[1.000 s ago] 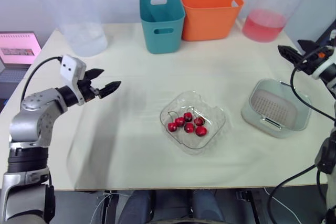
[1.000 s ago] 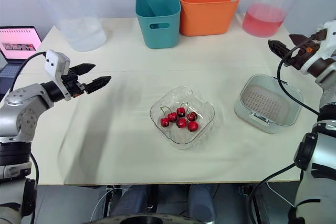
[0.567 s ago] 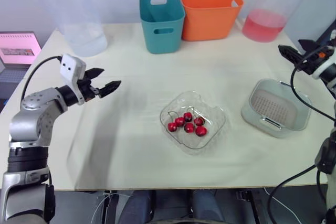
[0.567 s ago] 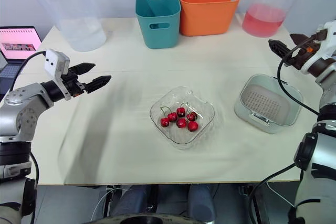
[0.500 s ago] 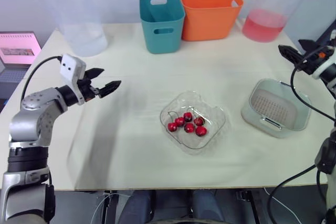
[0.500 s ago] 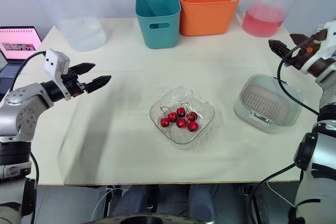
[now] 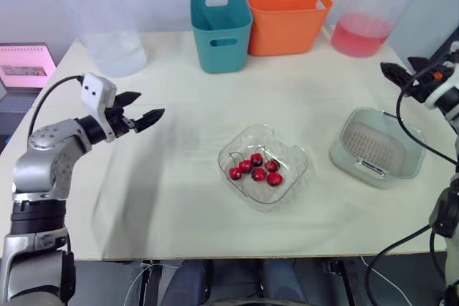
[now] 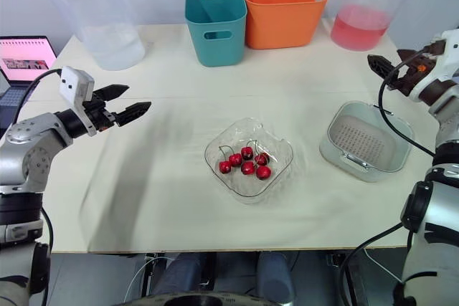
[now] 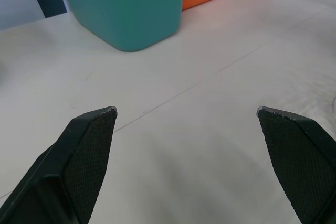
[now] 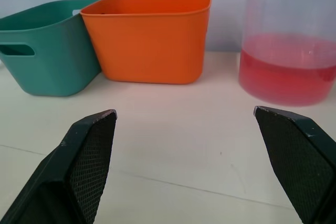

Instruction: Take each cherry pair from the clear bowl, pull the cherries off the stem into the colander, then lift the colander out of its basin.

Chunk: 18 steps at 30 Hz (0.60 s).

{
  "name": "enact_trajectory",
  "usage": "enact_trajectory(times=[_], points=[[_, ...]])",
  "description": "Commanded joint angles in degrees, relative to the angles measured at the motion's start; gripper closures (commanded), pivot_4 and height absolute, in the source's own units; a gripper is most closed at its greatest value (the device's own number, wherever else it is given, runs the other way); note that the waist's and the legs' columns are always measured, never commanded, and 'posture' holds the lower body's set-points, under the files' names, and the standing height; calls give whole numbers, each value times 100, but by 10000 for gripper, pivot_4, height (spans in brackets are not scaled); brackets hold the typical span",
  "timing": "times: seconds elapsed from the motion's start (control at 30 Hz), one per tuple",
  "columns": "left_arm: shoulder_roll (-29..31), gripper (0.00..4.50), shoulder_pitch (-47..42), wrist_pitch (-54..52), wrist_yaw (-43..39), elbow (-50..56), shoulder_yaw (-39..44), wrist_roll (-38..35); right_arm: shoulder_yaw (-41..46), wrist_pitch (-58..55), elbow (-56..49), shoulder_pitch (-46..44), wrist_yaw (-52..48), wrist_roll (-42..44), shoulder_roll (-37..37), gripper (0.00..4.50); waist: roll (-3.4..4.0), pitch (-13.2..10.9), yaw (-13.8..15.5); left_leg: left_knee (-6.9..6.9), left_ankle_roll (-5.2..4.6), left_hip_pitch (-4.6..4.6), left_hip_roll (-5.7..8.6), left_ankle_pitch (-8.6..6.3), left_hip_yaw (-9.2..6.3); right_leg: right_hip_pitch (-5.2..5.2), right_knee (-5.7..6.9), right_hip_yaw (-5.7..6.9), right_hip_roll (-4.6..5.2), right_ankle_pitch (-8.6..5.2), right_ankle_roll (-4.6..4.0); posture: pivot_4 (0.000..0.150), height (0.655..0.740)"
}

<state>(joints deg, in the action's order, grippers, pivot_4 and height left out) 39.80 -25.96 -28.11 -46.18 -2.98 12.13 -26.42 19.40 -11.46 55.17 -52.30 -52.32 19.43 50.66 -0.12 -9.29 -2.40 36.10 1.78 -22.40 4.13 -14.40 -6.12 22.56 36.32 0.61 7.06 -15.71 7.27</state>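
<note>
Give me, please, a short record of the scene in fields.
left claw: open, empty, raised left of the clear bowl
right claw: open, empty, raised beyond the basin
cherries: all in the clear bowl
colander: empty, seated in the basin
back edge: teal bin, orange bin, jug of pink liquid

Readable text: none.
Laptop screen (image 8: 27,59): pink page with a dark strip across it, just beyond the far-left corner of the table (image 8: 179,91); any lettering there is too small to make out.
</note>
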Motion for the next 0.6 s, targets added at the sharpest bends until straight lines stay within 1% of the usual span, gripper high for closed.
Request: enact_trajectory(times=[0.03, 0.13, 0.23, 0.33, 0.43, 0.53, 0.6], points=[[119, 0, -149, 107, -73, -1, 113, 0, 130, -128, -356, -153, 29, 92, 184, 555, 0, 0, 0, 0, 0, 0, 0, 0, 0, 0, 0, 0, 0, 0, 0, 1500, 7400], [162, 0, -191, 100, -145, -62, 133, -21, 105, -87, -552, -58, 25, 32, 248, 555, 0, 0, 0, -1, 0, 0, 0, 0, 1, 2, 1, 0, 0, 0, 0, 1500, 7400], [310, 0, -199, -23, -328, 30, 175, -117, 20, -530, -1103, 3, -154, 110, 342, 555, 0, 0, -1, -1, -1, 0, 0, -1, 2, 2, 1, -1, 0, 0, 0, 1500, 7400], [601, 0, -165, -339, -638, 364, 216, -366, -276, -1540, -2240, 65, -414, 276, 432, 555, 0, 0, -7, -2, -2, -4, -1, -1, 2, 11, 7, -4, -1, 0, 0, 1500, 7400], [1014, 0, 34, -803, -1092, 978, 177, -733, -909, -2973, -3626, 102, -556, 411, 564, 555, 0, 0, -23, -4, -8, -4, -4, -5, 0, 24, 14, -23, -9, 0, 0, 1500, 7400], [1531, 0, 454, -1410, -1607, 1851, 175, -1280, -1524, -4531, -5072, 120, -694, 978, 524, 555, 1, 0, -24, -8, -20, -2, -11, -14, -15, 35, 20, -40, -18, 0, 0, 1500, 7400], [1801, 0, 694, -1698, -1808, 2277, 201, -1556, -1870, -5069, -5756, 203, -631, 1099, 464, 555, 1, 0, -10, -10, -31, -3, -11, -20, -16, 43, 21, -48, -18, 0, 0, 1500, 7400]])
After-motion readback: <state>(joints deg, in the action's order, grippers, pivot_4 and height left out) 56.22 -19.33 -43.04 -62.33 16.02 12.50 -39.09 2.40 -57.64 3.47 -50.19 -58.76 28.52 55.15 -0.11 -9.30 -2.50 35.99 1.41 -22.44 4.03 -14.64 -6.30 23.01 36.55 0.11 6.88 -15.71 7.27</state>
